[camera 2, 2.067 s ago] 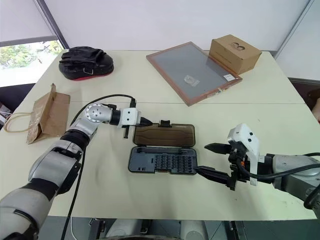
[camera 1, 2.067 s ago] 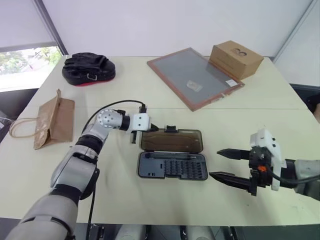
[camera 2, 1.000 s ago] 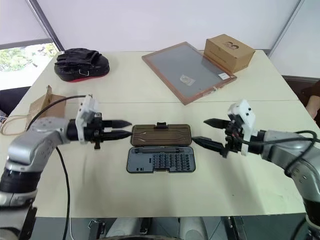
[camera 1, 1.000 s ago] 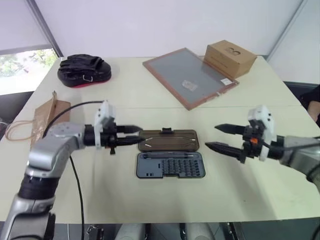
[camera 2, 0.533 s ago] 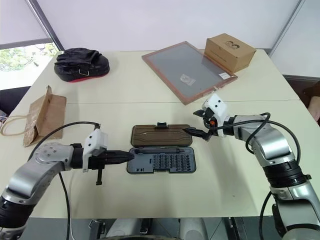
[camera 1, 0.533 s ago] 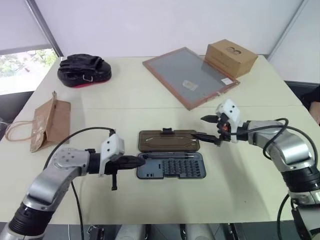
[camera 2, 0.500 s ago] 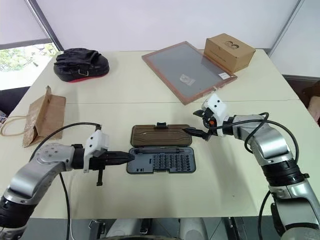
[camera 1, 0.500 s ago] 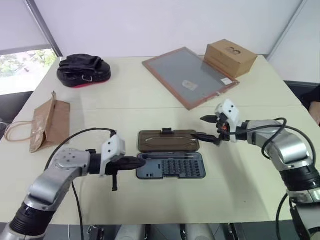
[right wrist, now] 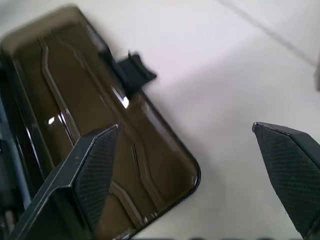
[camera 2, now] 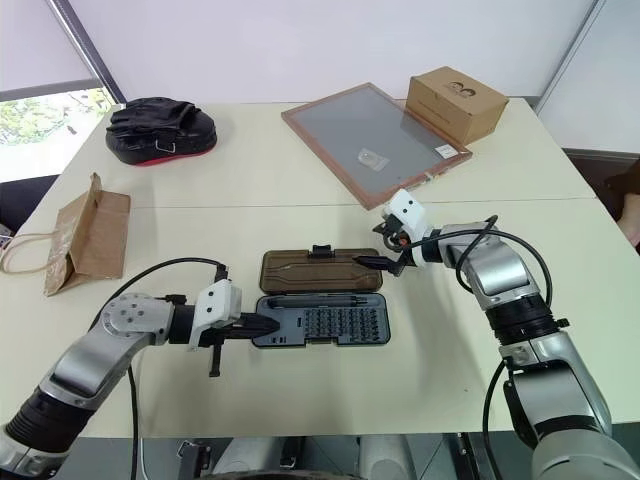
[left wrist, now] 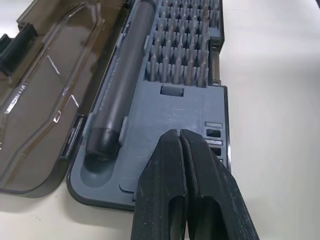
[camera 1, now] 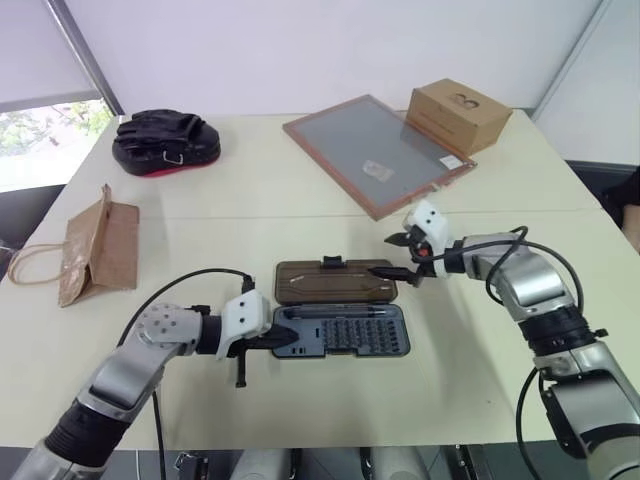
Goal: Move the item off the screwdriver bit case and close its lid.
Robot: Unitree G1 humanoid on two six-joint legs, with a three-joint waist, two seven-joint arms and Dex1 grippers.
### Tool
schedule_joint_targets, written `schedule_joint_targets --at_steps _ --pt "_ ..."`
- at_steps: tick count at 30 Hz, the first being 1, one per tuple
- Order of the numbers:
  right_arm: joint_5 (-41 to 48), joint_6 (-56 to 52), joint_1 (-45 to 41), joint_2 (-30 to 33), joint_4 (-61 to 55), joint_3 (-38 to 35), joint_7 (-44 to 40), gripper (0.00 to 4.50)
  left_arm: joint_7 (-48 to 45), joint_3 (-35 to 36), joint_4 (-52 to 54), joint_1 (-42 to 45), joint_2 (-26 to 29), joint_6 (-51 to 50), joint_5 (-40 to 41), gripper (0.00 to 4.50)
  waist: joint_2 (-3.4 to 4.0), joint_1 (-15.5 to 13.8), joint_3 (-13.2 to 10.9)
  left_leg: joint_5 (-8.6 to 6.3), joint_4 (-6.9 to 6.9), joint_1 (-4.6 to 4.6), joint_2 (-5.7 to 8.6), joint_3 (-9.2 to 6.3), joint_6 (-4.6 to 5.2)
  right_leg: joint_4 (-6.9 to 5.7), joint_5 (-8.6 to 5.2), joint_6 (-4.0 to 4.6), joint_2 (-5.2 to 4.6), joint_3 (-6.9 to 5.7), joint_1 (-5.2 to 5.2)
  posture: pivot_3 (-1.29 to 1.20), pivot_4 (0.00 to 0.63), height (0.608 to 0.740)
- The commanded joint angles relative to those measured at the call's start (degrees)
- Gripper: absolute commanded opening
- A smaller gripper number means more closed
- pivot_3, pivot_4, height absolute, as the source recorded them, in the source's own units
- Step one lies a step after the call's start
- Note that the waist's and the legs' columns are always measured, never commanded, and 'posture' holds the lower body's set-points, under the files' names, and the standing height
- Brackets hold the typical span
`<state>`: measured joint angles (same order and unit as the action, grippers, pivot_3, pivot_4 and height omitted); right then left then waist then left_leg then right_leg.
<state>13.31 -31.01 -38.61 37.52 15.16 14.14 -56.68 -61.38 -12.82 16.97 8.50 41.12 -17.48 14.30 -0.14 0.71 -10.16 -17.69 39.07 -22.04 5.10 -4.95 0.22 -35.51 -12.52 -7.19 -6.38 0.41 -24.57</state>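
One screwdriver bit case (camera 1: 340, 330) lies open mid-desk (camera 1: 300, 400), rows of bits and a dark driver handle (left wrist: 117, 95) in its tray, lid (camera 1: 336, 281) flat behind. Left hand (camera 1: 283, 341) pinched closed at the tray's end; right hand (camera 1: 393, 256) spread wide over the lid's corner. Paper bag (camera 1: 97, 245) lies far left.

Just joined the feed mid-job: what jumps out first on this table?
The open screwdriver bit case lies mid-table, its brown lid flat behind the tray. The shut left gripper presses at the tray's left end, and the open right gripper hovers at the lid's right corner. The kraft-paper bag lies far left.
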Motion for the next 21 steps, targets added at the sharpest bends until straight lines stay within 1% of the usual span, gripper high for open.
schedule_joint_targets --at_steps 1,5,6,7,8,10,11,13,15,21 --pt "-2.62 2.88 -2.25 -0.25 3.3 1.3 -2.81 4.5 0.62 -1.63 -0.65 -1.54 0.46 -2.8 -1.15 0.06 0.0 0.01 0.0 0.0 0.0 0.01 0.0 0.0 0.0 0.0 0.0 0.0 0.01 0.0 0.01 0.0 0.15 0.74" --pt "-4.26 4.7 -3.32 -1.66 7.2 3.12 -6.89 4.5 1.28 -0.97 0.12 -2.54 0.26 -4.33 -0.21 0.06 0.03 0.07 0.03 0.0 0.0 0.06 0.0 0.01 0.0 -0.01 0.0 0.0 0.01 0.0 0.05 0.0 0.15 0.74" --pt "-4.64 5.19 -3.43 -1.97 7.78 3.47 -7.91 3.96 1.54 -0.67 0.39 -2.86 0.05 -4.9 0.27 0.0 0.04 0.08 0.03 0.0 -0.01 0.11 -0.01 0.0 0.0 -0.01 0.0 0.0 0.02 0.0 0.09 0.0 0.15 0.74" --pt "-5.08 5.42 -3.69 -2.52 8.68 3.66 -8.23 3.73 1.89 -0.02 0.8 -3.29 -0.22 -5.92 1.34 0.0 0.04 0.13 0.03 0.0 -0.05 0.17 -0.01 0.01 0.0 -0.01 0.0 0.0 0.03 0.0 0.13 0.0 0.15 0.74" --pt "-5.71 5.9 -3.89 -2.95 9.54 3.94 -8.43 3.28 2.17 0.55 1.16 -3.65 -0.37 -6.86 2.35 0.0 0.04 0.18 0.03 -0.01 -0.09 0.26 -0.02 0.01 0.0 0.0 0.0 0.0 0.03 0.01 0.19 0.0 0.15 0.74" --pt "-7.56 7.63 -4.11 -3.6 11.46 4.85 -9.0 2.1 2.43 1.37 1.76 -4.31 -0.17 -7.99 3.51 0.0 0.03 0.28 0.03 -0.01 -0.15 0.41 -0.04 0.04 0.01 0.0 -0.01 0.01 0.06 0.08 0.29 0.0 0.15 0.74" --pt "-8.14 8.2 -4.23 -3.95 12.26 5.04 -9.37 1.75 2.52 1.62 1.91 -4.57 -0.04 -8.39 3.9 0.0 0.04 0.34 0.04 -0.01 -0.18 0.5 -0.04 0.05 0.01 0.01 -0.01 0.01 0.07 0.09 0.37 0.0 0.15 0.74" --pt "-9.54 9.8 -4.68 -4.8 14.32 5.59 -9.89 0.74 2.87 2.4 2.09 -5.11 -0.15 -9.66 5.22 0.0 0.05 0.31 0.05 -0.02 -0.22 0.6 -0.05 0.08 0.01 0.01 -0.01 0.01 0.09 0.12 0.46 0.0 0.15 0.74" --pt "-10.42 10.77 -5.21 -5.63 16.2 5.47 -9.98 0.03 3.2 2.84 2.21 -5.3 -0.25 -10.52 6.14 0.0 -0.04 0.29 0.12 -0.02 -0.23 0.62 -0.06 0.07 0.01 0.02 -0.01 0.02 0.12 0.12 0.46 0.0 0.15 0.74" --pt "-13.89 15.77 -5.78 -6.87 19.94 5.51 -10.04 0.03 3.66 2.93 1.63 -5.63 -0.19 -11.37 6.7 0.0 -0.22 0.47 0.67 -0.03 -0.26 0.74 -0.19 0.06 -0.02 0.04 -0.02 0.03 0.26 0.15 0.56 0.0 0.15 0.74"
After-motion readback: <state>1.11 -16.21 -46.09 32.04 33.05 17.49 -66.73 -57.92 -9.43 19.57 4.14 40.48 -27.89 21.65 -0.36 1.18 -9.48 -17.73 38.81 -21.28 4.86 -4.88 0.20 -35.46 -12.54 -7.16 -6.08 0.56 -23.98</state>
